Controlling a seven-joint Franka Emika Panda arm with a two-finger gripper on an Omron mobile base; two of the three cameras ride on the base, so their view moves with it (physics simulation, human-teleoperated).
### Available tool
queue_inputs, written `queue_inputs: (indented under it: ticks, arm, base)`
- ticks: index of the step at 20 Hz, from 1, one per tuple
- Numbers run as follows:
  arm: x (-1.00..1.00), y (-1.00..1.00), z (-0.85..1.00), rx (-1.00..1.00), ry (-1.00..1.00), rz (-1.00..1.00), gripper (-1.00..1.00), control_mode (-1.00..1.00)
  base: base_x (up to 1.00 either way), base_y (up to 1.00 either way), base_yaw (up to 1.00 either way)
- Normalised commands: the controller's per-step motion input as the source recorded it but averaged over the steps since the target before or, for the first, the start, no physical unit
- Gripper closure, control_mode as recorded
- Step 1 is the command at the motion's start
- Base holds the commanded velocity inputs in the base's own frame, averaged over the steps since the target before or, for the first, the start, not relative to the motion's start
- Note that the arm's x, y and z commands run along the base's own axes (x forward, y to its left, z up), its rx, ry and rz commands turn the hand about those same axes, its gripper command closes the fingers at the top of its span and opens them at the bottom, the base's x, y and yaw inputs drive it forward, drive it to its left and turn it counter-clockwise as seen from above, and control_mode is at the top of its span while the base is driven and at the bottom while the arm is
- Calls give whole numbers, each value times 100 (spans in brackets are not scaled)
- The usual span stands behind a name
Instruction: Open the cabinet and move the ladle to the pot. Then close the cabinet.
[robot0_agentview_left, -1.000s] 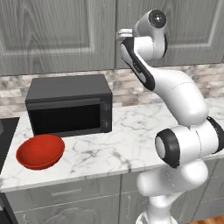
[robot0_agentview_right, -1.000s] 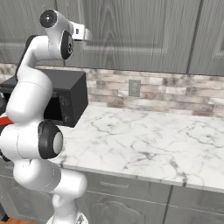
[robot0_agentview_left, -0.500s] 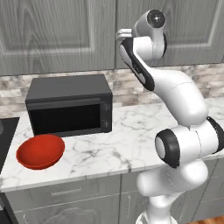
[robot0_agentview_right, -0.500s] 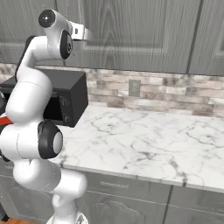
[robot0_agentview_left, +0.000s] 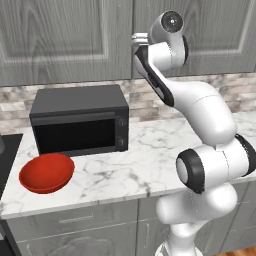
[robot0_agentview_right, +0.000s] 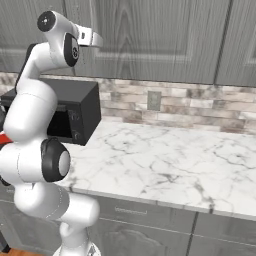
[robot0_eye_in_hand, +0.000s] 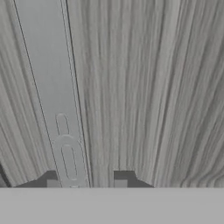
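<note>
The cabinet (robot0_agentview_left: 65, 35) is the tall grey wood-grain wall unit above the counter, and both of its doors are shut. My gripper (robot0_agentview_left: 136, 38) is raised to the seam between the doors, also seen from the other side as the gripper (robot0_agentview_right: 96, 39). In the hand view the door's slim pale bar handle (robot0_eye_in_hand: 52, 87) runs down to between the gripper's (robot0_eye_in_hand: 87, 180) two dark fingertips, closer to the left one. The gripper is open and I cannot tell whether it touches the handle. The ladle and the pot are out of view.
A black microwave (robot0_agentview_left: 80, 120) stands on the marble counter (robot0_agentview_left: 150, 160), with a wide red bowl (robot0_agentview_left: 46, 172) in front of it at the left. A black cooktop edge (robot0_agentview_left: 7, 155) lies at the far left. Drawer fronts (robot0_agentview_right: 150, 220) run below the counter.
My upper arm has shifted slightly to the left while the hand stays at the cabinet door.
</note>
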Motion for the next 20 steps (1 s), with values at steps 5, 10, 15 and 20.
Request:
queue_inputs:
  ticks: [5, 10, 15, 20]
  arm:
    - [-17, -57, 5, 0, 0, -2, 100, -100]
    - [-58, -72, 10, 0, 0, -2, 100, -100]
    - [-93, -83, 11, 0, 0, -2, 100, -100]
    - [-100, -81, 8, 0, 0, -2, 100, -100]
  base:
    - [0, 0, 0]
    - [0, 0, 0]
    - [0, 0, 0]
    - [0, 0, 0]
